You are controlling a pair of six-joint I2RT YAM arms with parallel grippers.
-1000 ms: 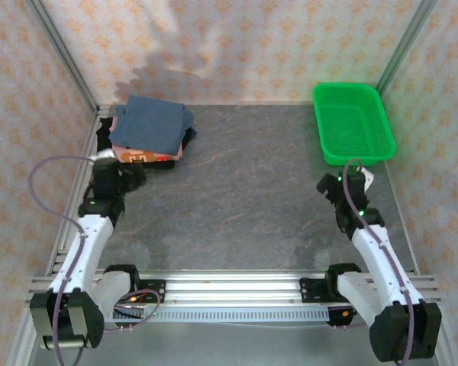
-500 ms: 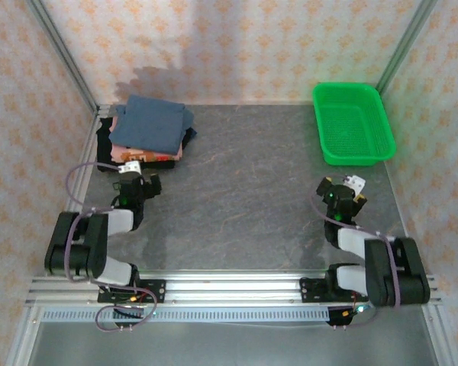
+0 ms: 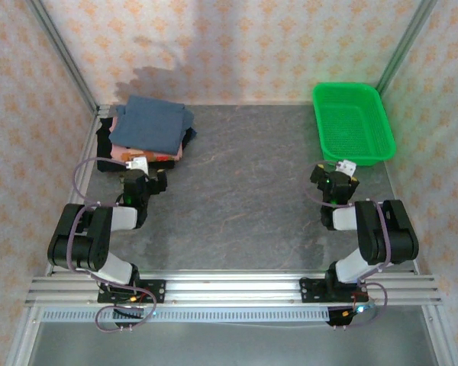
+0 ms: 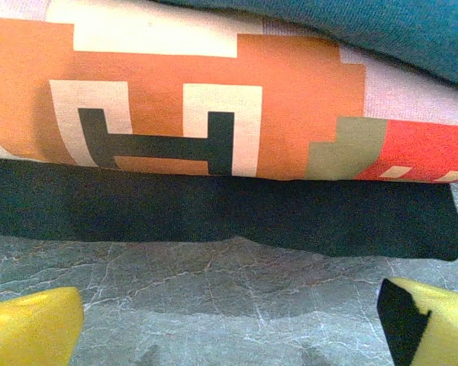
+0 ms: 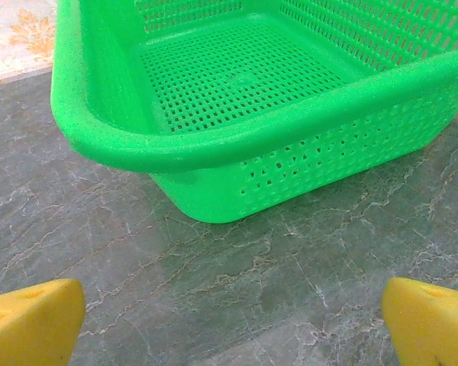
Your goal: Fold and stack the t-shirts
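Here's the pile of t-shirts in the far-left corner of the worktop [image 4: 229, 297]: slate-blue shirt [image 3: 153, 126] on top, salmon-pink shirt [image 4: 198, 114] with its blocky pixel print in the middle, black shirt [image 4: 214, 217] at the bottom, flat on the stone-patterned surface. The left jaws stand wide, holding nothing, and the pile lies straight ahead of them and close. Its folded front edge runs side to side across the left wrist view, square to any approach. The left arm [image 3: 126, 217] is plainly the nearer one. The right arm [image 3: 343, 217] sits well apart across the worktop, and the right jaws, also spread wide and empty, face the green mesh basket [image 5: 214, 149]. Against a second ago, both arms have brought their grippers down lower over the worktop, while the pile has not budged. The stack looks finished, though how neat its far side is can't quite be judged from here.
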